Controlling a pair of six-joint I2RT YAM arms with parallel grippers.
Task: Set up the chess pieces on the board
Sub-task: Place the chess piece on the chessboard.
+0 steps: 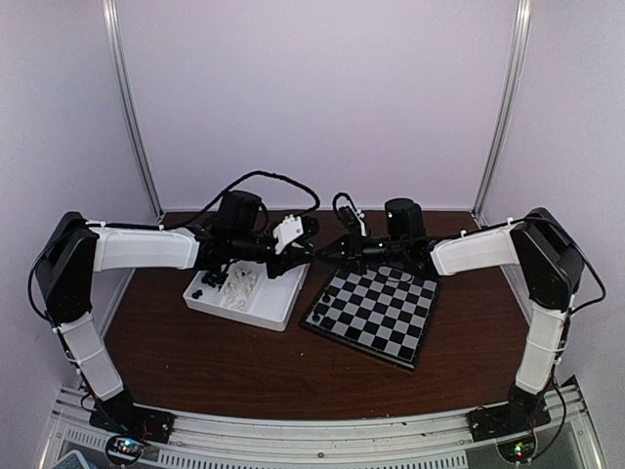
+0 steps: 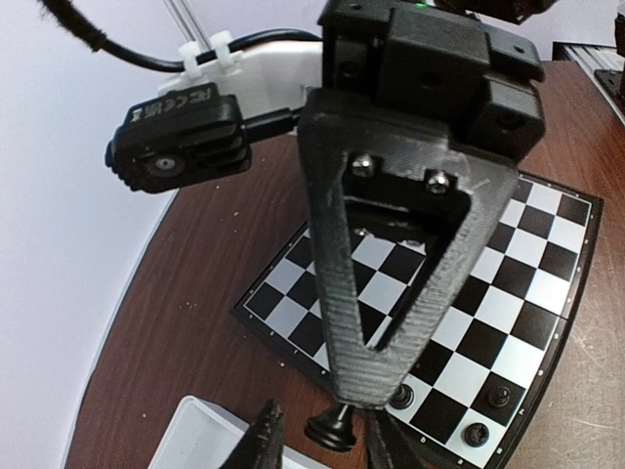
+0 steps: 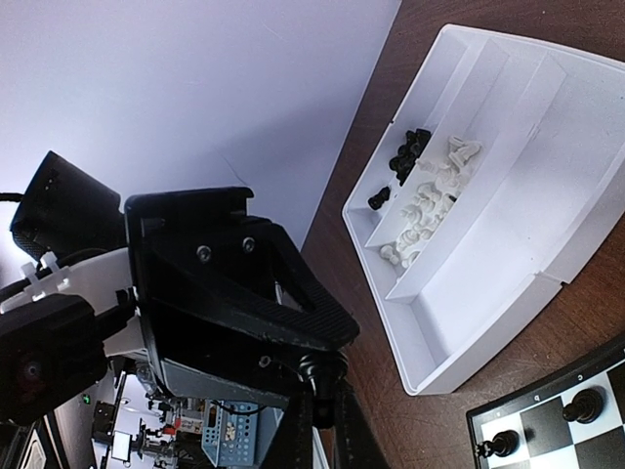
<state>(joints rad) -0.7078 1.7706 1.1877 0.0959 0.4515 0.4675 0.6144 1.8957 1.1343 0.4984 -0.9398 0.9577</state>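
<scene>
My right gripper [image 3: 332, 430] is shut on a black chess piece [image 3: 323, 371], held in the air between the white tray and the board [image 1: 376, 313]. In the left wrist view the piece [image 2: 337, 425] hangs from the right gripper's tips [image 2: 356, 386]. My left gripper [image 2: 325, 435] is open, with its fingers on either side of the piece and a gap showing at one side. In the top view the two grippers, left [image 1: 305, 249] and right [image 1: 327, 252], meet tip to tip. A few black pieces [image 2: 402, 396] stand on the board's edge row.
The white divided tray [image 1: 283, 308] lies left of the board. One of its compartments holds several white pieces [image 3: 430, 205] and another several black ones [image 3: 405, 156]. White walls close in the brown table at the back and sides.
</scene>
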